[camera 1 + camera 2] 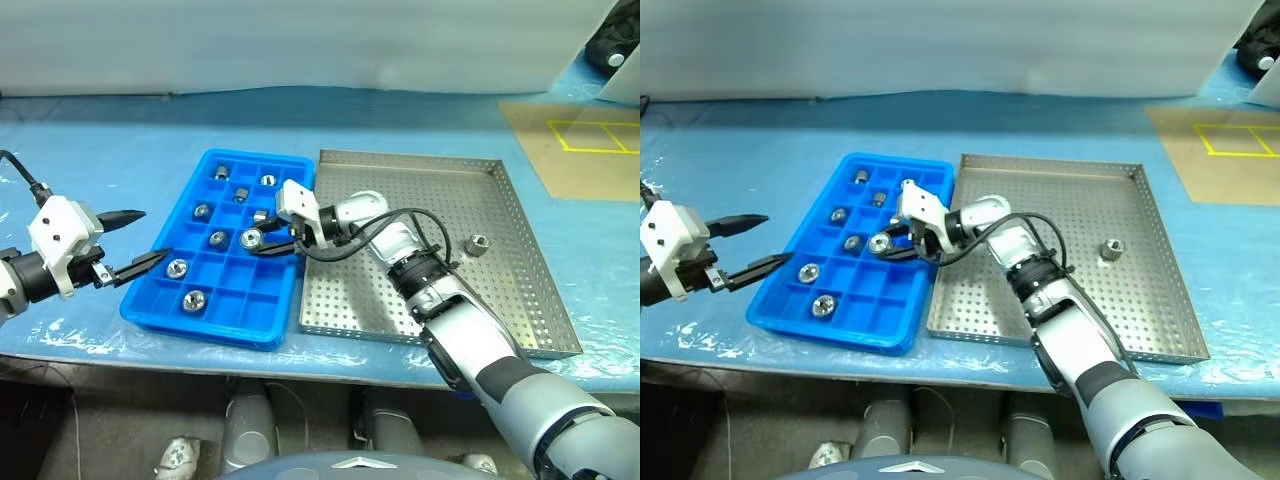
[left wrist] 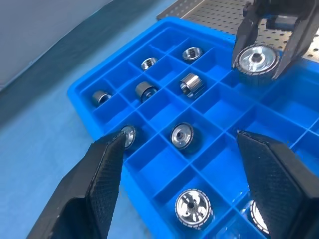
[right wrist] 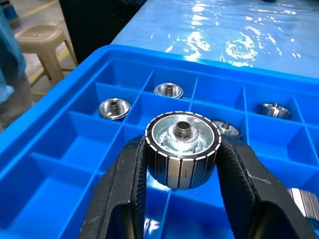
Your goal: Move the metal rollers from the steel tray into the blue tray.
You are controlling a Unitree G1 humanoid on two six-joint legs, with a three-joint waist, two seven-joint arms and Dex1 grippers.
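The blue tray (image 1: 245,300) lies left of the steel tray (image 1: 510,290), and several metal rollers (image 1: 194,299) rest in its compartments. My right gripper (image 1: 258,240) reaches across from the steel tray and is shut on one metal roller (image 3: 182,144), held a little above the blue tray's middle compartments. One more roller (image 1: 478,243) lies on the perforated floor at the steel tray's right side. My left gripper (image 1: 155,235) hovers open at the blue tray's left edge with nothing between its fingers (image 2: 99,184).
Both trays sit on a table covered with a blue sheet (image 1: 120,150). A brown mat with yellow lines (image 1: 580,145) lies at the far right. The table's front edge runs just below the trays. A beige stool (image 3: 42,40) stands beside the table.
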